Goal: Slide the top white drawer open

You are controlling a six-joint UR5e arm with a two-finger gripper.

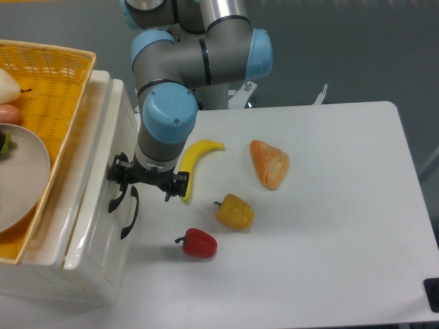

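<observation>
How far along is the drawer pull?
Done: the end effector is down at the black curved loop handle of the glossy white top drawer. In hand: the drawer front stands slightly out from the cabinet. Left: most of the slide; the interior isn't exposed. The gripper is open.

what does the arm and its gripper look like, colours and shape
The arm is built of thick silver-grey metal tubes joined by rounded joints with light blue caps. At its end sits a small black gripper with thin dark jaws. No cables or markings are visible.
</observation>
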